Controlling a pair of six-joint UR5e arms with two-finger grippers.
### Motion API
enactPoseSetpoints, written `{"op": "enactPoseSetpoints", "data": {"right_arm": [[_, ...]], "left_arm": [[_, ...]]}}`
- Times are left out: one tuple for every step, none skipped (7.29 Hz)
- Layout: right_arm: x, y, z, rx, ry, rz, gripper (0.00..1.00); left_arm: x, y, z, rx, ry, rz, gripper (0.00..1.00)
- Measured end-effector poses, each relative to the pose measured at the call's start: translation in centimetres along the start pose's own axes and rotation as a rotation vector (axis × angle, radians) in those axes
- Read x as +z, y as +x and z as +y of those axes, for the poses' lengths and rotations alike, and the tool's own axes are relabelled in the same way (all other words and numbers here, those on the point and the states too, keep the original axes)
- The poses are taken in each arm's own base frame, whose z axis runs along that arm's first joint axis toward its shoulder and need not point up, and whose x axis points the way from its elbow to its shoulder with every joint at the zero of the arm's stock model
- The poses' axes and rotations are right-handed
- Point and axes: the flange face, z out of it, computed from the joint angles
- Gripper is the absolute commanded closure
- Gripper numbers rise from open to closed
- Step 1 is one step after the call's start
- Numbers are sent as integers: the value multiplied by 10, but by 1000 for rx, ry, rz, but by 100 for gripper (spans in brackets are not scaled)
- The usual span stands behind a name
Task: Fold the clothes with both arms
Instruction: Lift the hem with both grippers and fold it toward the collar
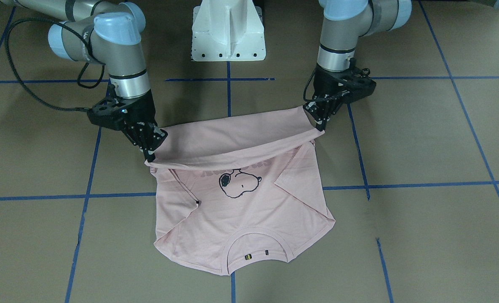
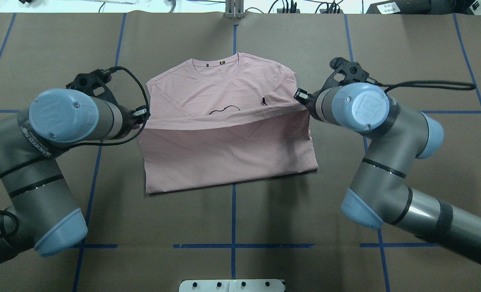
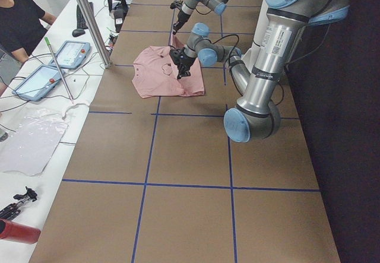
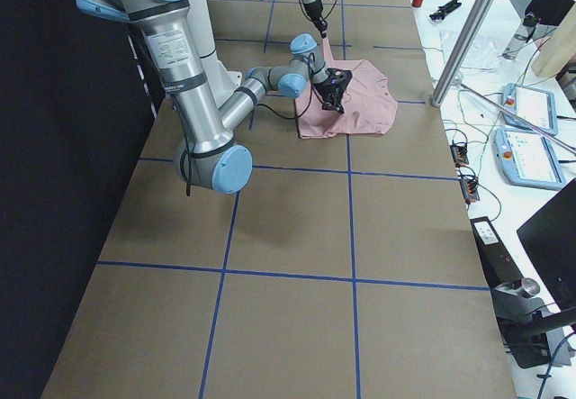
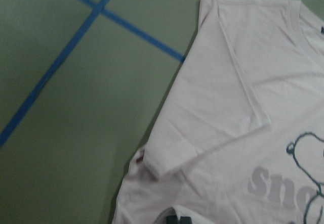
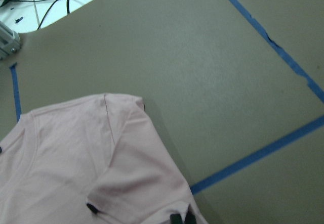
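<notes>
The pale pink T-shirt (image 1: 249,214) lies front up on the brown table, collar (image 1: 257,249) on the side away from the robot and both sleeves folded inward. Its hem edge is raised off the table and doubled over the lower body, reaching the top of the dog print (image 1: 238,182). My left gripper (image 1: 320,127) is shut on one hem corner. At the other corner my right gripper (image 1: 149,158) is shut too. From overhead the folded-back layer (image 2: 228,150) covers the shirt's near half, with the left gripper (image 2: 142,114) and right gripper (image 2: 300,95) at its two sides.
The white pedestal base (image 1: 228,29) stands behind the shirt at the robot's side. Blue tape lines (image 1: 422,184) grid the table. Beyond the far edge are a metal post (image 3: 89,19), tablets (image 3: 71,54) and a seated person (image 3: 21,19).
</notes>
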Motion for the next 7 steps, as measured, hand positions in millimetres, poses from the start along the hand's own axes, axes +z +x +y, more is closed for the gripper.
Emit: {"op": "enactPoseSetpoints", "data": {"right_arm": [[5, -11, -27, -9, 6, 5, 100], [14, -26, -43, -17, 13, 14, 100], [27, -44, -53, -23, 20, 30, 100], [38, -54, -59, -30, 24, 44, 100], [47, -59, -62, -37, 26, 60, 100], [62, -69, -63, -43, 25, 85, 100], [81, -83, -64, -46, 24, 115, 100]], "left_arm": [[-4, 3, -20, -5, 27, 6, 100], [-5, 4, -31, -8, 50, 6, 100], [-1, 6, -38, -4, 74, -1, 100], [4, 11, -41, 1, 87, -7, 100], [13, 16, -44, 2, 101, -13, 100], [33, 25, -48, 3, 123, -19, 100], [59, 32, -52, 3, 136, -16, 100]]}}
